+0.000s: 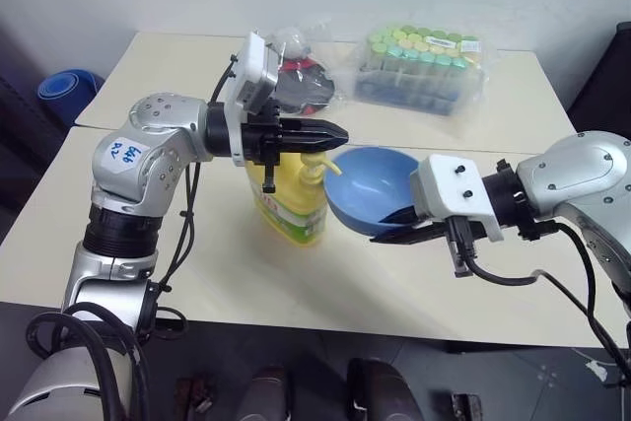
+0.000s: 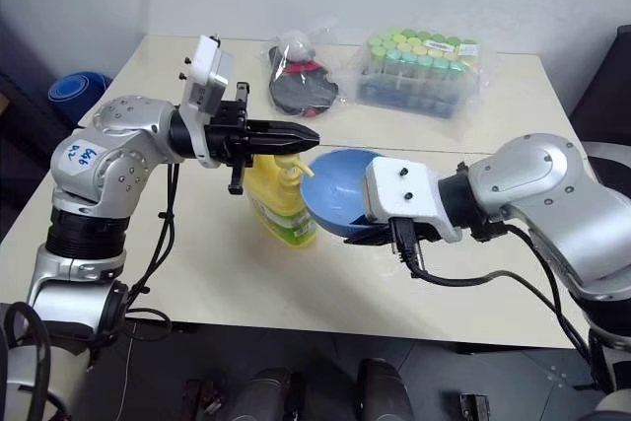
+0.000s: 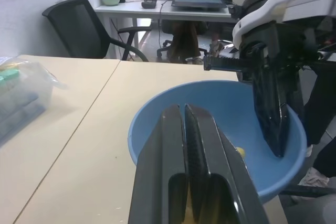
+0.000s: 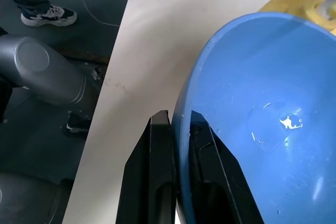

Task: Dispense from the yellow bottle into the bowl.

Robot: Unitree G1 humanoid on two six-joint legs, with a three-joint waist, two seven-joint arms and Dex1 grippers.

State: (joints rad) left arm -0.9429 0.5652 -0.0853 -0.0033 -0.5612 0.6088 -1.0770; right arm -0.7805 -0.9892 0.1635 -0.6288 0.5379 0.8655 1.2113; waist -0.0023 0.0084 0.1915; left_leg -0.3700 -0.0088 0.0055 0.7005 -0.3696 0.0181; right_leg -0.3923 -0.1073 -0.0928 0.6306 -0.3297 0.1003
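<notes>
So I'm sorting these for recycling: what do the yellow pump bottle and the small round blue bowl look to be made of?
The yellow pump bottle looks like opaque moulded plastic with a slight sheen and a printed label on its side. The small round blue bowl also looks plastic, smooth and glossy: a light reflects off its inside and its rim is thin. Glazed ceramic can't be ruled out.

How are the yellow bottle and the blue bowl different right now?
The yellow bottle stands on the table; the blue bowl is lifted and tilted. The right gripper pinches the bowl's rim; the shut left gripper hovers over the bottle's pump. Both sit close together.
</notes>
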